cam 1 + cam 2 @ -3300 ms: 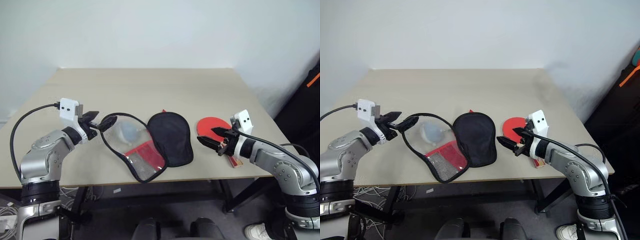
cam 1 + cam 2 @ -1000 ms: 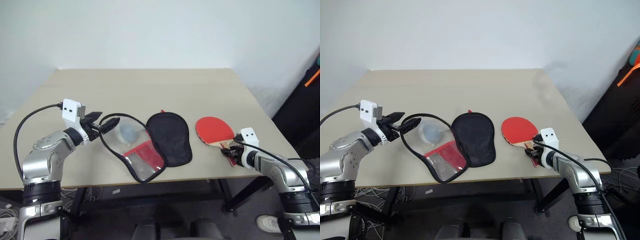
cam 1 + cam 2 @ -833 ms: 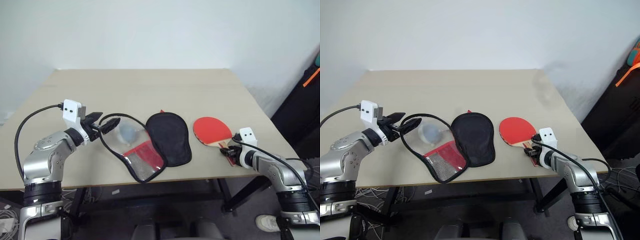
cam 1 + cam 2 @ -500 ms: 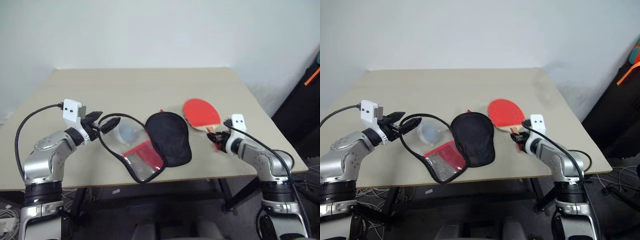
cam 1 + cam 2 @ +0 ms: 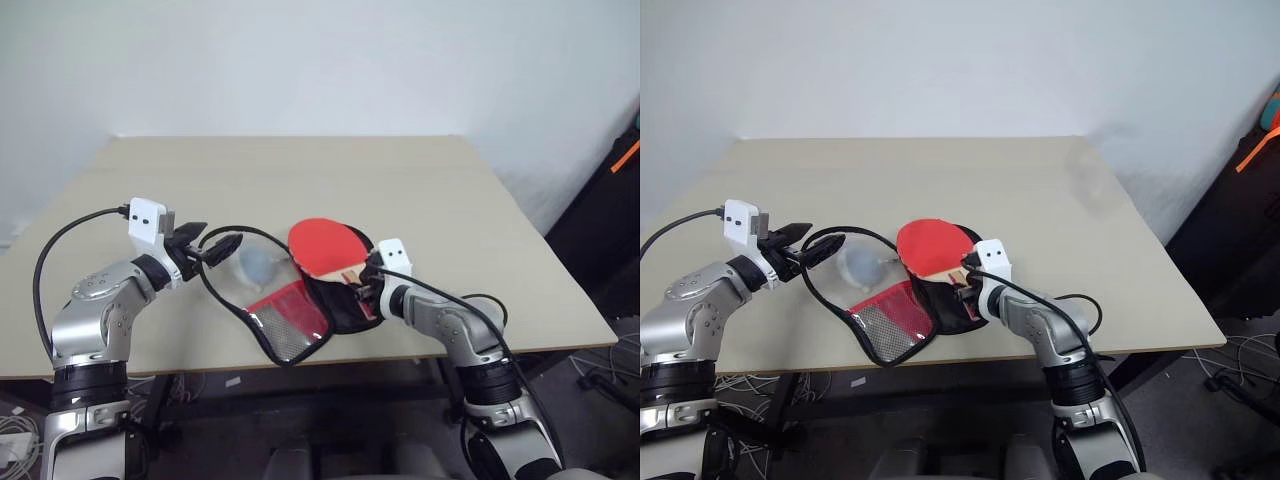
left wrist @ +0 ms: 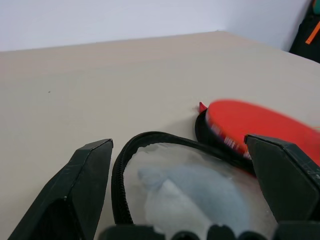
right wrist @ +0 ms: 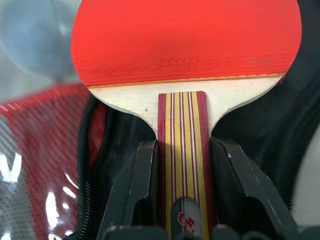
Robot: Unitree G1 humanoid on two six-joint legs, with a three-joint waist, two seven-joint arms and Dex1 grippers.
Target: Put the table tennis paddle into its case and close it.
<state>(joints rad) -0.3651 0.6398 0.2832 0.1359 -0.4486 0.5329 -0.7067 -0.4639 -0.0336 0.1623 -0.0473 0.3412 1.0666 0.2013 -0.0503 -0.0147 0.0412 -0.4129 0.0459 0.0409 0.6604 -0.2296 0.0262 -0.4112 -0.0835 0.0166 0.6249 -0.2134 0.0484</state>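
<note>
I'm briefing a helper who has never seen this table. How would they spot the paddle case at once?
On the tan table, look toward the near edge, between the two grippers. The case lies open there: a black lined half and a flap with a clear window and red mesh. Unlike the paddle held over it, it is soft, with black zip trim all round.

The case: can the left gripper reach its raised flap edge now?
Probably yes. The open left gripper hangs right at the rim of the case, nothing between; the table tennis paddle sits further right.
</note>
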